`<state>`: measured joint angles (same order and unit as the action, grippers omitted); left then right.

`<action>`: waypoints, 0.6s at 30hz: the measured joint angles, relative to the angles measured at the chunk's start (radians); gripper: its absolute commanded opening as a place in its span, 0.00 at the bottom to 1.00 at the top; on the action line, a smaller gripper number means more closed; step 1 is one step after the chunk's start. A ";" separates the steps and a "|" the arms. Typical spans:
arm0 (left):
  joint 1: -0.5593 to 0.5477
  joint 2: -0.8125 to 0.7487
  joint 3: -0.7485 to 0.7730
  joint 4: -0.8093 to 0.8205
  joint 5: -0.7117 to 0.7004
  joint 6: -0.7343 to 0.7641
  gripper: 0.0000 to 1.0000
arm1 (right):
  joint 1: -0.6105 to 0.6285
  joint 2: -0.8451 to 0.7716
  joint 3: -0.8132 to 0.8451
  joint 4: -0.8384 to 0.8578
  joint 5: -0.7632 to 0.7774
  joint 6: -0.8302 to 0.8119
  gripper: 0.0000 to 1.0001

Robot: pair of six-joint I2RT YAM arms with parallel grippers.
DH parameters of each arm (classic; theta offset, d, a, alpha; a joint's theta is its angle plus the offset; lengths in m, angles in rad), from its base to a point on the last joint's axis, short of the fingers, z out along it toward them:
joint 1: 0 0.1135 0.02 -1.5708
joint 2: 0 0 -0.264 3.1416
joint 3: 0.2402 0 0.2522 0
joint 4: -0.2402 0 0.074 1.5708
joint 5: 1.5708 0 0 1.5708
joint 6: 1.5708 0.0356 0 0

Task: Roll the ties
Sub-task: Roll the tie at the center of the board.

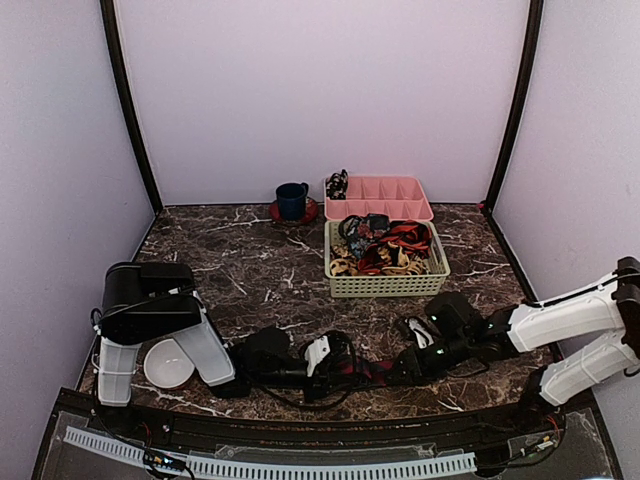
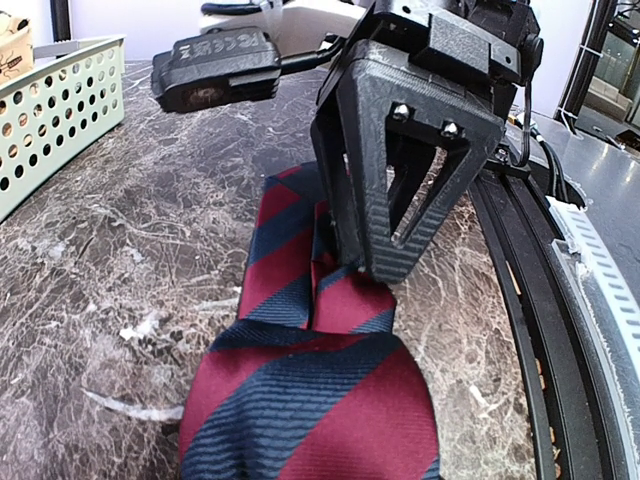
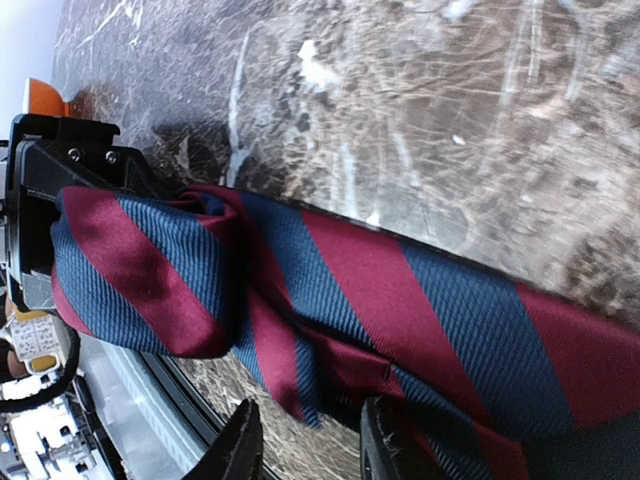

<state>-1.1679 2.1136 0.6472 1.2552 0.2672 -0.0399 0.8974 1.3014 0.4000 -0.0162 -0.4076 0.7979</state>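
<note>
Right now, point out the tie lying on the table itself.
The navy-and-red striped tie, stretched along the marble table near its front edge. The other ties I can make out are heaped in the pale green basket farther back.

From above, the striped tie point(image 1: 366, 372) is only a dark red sliver between the 2 arms, the rest lying under them. The left wrist view cuts its wide end at the bottom edge; the right wrist view cuts it at the right edge. The left gripper point(image 1: 338, 362) has its fingers buried behind the tie's fold, so their hold cannot be told. The tangled ties point(image 1: 385, 248) in the basket point(image 1: 385, 286) are too small to count.
</note>
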 measured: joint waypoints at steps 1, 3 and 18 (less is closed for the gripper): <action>0.000 0.000 0.000 0.000 0.001 0.001 0.14 | 0.000 0.012 0.003 0.012 -0.008 0.002 0.28; 0.000 0.000 0.000 0.000 0.002 0.002 0.14 | -0.001 0.035 0.012 0.027 -0.019 0.006 0.22; 0.000 0.000 0.000 0.000 0.003 0.007 0.13 | -0.002 0.024 0.045 -0.029 -0.016 0.010 0.18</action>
<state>-1.1679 2.1136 0.6472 1.2549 0.2707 -0.0330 0.8959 1.3254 0.4446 -0.0456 -0.4232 0.8074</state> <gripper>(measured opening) 0.322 0.208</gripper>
